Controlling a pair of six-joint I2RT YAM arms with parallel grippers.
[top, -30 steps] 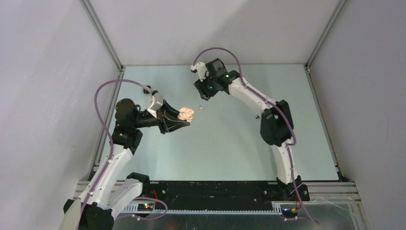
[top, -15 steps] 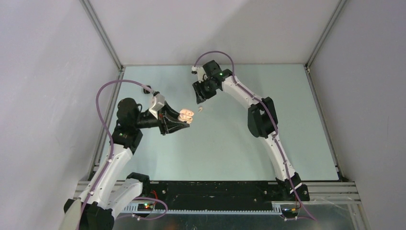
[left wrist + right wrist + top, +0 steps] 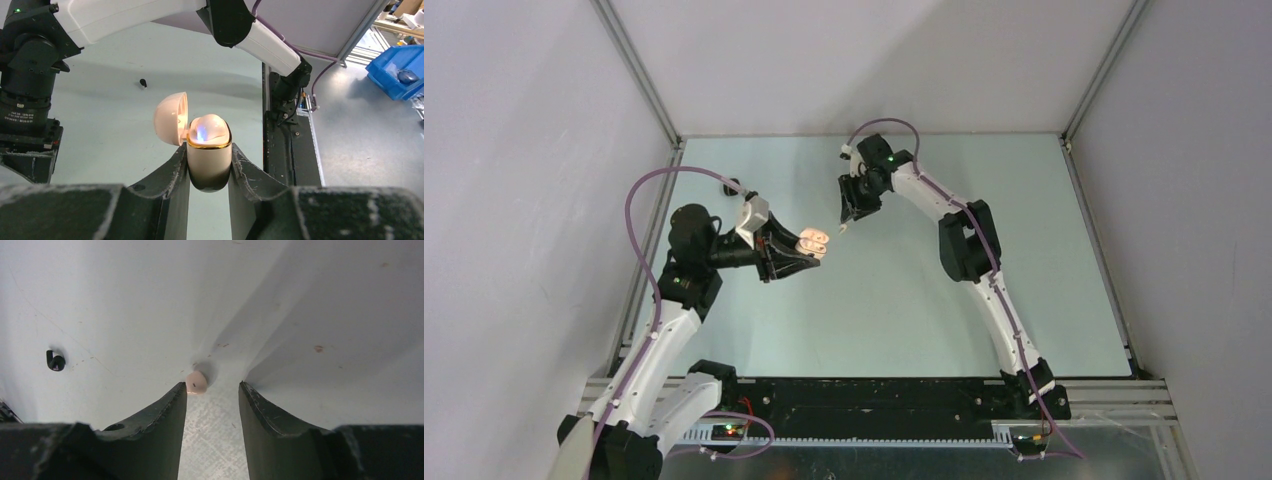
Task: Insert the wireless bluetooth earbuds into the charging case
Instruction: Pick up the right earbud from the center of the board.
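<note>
**Ana:** Just beyond the tips of the right claw (image 3: 212,387), what is that pale bead?

**Ben:** One white earbud (image 3: 196,382), lying on the table (image 3: 325,315). It sits close against the tip of the finger on the view's left and is not yet between the two. The jaws stand partly apart and hold nothing.

**Ana:** And the left claw (image 3: 209,149)?

**Ben:** Closed on the lower body of the charging case (image 3: 209,167), which stands upright between its fingers with the lid (image 3: 171,119) swung open to one side.

**Ana:** How would the bud handle?

**Ben:** Featherlight, hard and glossy, I'd guess. It is rounded too, so an off-centre squeeze could squirt it out sideways. I'd shift the claw until the bud sits squarely between the pads, then pinch gently across its bulb.

**Ana:** Anything else nearby?

**Ben:** A black earbud (image 3: 55,361), well off to the right claw's left side.
</note>
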